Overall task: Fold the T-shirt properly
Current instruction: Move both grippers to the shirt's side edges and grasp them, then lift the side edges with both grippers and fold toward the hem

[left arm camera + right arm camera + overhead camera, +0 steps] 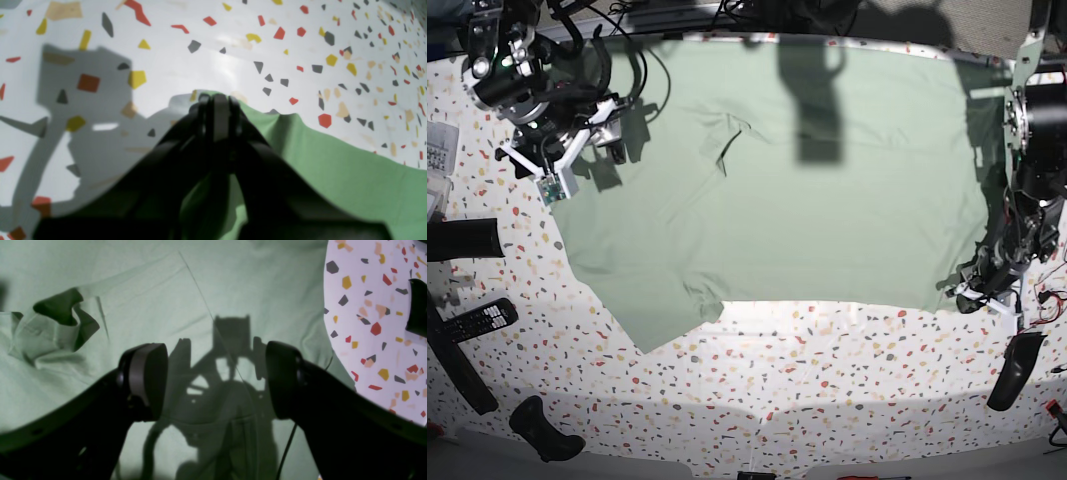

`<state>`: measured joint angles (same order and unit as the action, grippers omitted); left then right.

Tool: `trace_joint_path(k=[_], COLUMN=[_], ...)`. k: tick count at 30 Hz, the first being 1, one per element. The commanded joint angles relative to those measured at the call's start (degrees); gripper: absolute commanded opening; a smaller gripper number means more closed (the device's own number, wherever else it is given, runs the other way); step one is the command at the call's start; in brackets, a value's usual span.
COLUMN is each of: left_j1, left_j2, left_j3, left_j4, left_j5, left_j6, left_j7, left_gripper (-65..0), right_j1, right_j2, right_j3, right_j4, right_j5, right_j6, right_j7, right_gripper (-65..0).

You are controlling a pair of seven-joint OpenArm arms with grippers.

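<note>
left hand (217,100) shut on t-shirt (333,173) edge

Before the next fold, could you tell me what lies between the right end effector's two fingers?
Only smooth T-shirt cloth, shadowed, shows between the right end effector's wide-apart fingers in the right wrist view; nothing is gripped.

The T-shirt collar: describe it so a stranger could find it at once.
Start with the pale mint-green T-shirt spread flat over most of the speckled table. On its far half, toward the right gripper, sits the collar. It is at the shirt's edge, not the raised, dark-shadowed fold in the cloth.
</note>
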<state>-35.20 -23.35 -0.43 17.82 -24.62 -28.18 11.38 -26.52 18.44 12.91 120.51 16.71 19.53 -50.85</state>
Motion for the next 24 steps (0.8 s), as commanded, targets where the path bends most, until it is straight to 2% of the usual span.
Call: trace_joint_path(k=[1,3,7,11,14,24], left_j1=[-1.14,-1.09,-1.01,-1.14,-1.14,-1.01], left_j2=[-0.50,-0.46,-0.33,-0.31,-0.33,-0.33], left_j3=[0.04,0.04,0.04,0.04,0.04,0.04], left_j4=[0.17,0.15,0.15,0.15,0.15,0.15], left_j5=[0.52,0.55,0.52,0.50,0.52,0.52], left_j6=[-0.39,-0.39,-0.42,-0.39,-0.39,-0.39], left_j7=[0.92,1.03,1.81,1.79,1.79,2.69], left_gripper=[-65.0,-65.0,-65.0,-65.0,-65.0,-65.0], right_j1=[0.17,0.17,1.53,8.15,14.99,35.58], right_j2=[0.59,0.59,0.44,0.13,0.13,0.28], right_j3=[0.31,0.31,0.31,0.31,0.31,0.33], right_j4=[1.07,1.07,0.96,-0.96,-5.86,-34.10], right_j5=[0.46,0.44,0.39,-0.24,-0.24,-0.20], right_j6=[-0.11,-0.15,-0.28,-2.49,-2.58,-2.43], right_j7=[1.18,3.19,10.67,10.78,10.03,7.80], right_gripper=[-20.9,-20.9,-20.9,-20.9,-20.9,-20.9])
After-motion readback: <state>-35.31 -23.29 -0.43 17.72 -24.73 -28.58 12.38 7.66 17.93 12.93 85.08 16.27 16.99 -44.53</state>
